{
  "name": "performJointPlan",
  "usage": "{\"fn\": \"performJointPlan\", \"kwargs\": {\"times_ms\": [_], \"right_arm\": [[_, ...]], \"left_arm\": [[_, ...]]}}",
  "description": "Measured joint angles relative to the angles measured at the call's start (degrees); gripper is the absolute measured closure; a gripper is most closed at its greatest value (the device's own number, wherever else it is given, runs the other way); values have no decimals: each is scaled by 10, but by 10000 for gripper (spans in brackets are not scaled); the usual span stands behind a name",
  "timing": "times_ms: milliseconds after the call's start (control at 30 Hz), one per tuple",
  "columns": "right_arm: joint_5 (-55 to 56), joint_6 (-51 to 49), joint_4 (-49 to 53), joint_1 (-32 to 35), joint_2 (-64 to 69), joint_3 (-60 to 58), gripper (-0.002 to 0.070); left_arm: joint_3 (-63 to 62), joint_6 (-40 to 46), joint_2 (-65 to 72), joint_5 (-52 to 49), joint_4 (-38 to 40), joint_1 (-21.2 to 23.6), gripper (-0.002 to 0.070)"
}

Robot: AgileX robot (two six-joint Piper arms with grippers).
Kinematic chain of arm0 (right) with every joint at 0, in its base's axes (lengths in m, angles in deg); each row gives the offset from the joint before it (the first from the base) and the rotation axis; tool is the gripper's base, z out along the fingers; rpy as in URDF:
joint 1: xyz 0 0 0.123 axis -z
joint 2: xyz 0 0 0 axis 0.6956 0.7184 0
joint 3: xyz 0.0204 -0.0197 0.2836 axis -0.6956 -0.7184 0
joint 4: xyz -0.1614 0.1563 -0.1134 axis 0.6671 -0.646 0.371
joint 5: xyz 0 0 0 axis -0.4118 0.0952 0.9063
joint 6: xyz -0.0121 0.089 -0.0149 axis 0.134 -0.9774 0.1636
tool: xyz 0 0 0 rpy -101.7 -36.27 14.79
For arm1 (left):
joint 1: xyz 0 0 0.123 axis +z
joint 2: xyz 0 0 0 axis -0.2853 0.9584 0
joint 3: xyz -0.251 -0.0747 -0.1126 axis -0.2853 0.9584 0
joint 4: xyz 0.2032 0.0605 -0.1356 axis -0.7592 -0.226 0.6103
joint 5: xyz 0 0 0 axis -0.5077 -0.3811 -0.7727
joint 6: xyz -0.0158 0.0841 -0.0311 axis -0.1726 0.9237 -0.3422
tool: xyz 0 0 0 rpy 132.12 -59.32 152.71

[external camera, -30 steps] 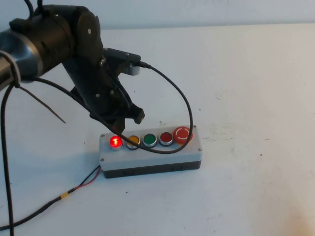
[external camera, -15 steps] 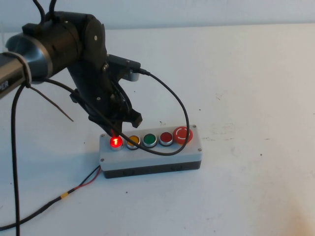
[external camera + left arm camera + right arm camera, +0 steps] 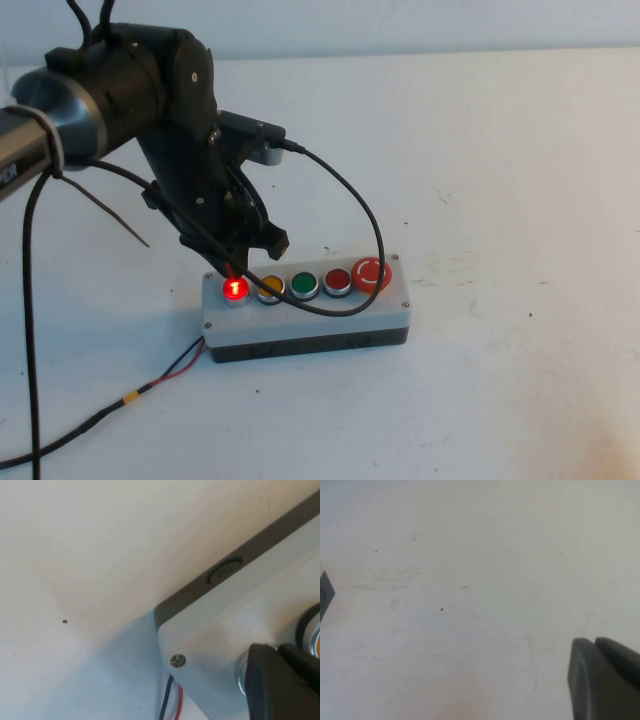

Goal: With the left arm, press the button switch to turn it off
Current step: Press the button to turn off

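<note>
Not yet off: button switch [image 3: 235, 289] glows red at the grey box's [image 3: 300, 320] end. Left end effector [image 3: 240, 262], pinched closed, poised on it (press pending). Right end effector [image 3: 602, 680] closed, over bare surface [image 3: 470, 580].

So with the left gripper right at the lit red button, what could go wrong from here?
The left gripper, fingers shut, sits at the far edge of the button switch, which is lit. Pressing off-centre, it might slip off the rim and leave it on. The yellow button is next door and could get pushed instead. The arm's black cable drapes over the grey box and might snag. The right gripper is parked over bare table.
</note>
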Motion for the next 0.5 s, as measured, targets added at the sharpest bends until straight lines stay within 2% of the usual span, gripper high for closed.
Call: {"fn": "performJointPlan", "kwargs": {"times_ms": [500], "right_arm": [[0,0,0,0,0,0,692]], "left_arm": [[-5,1,-6,-3,-16,0,678]]}}
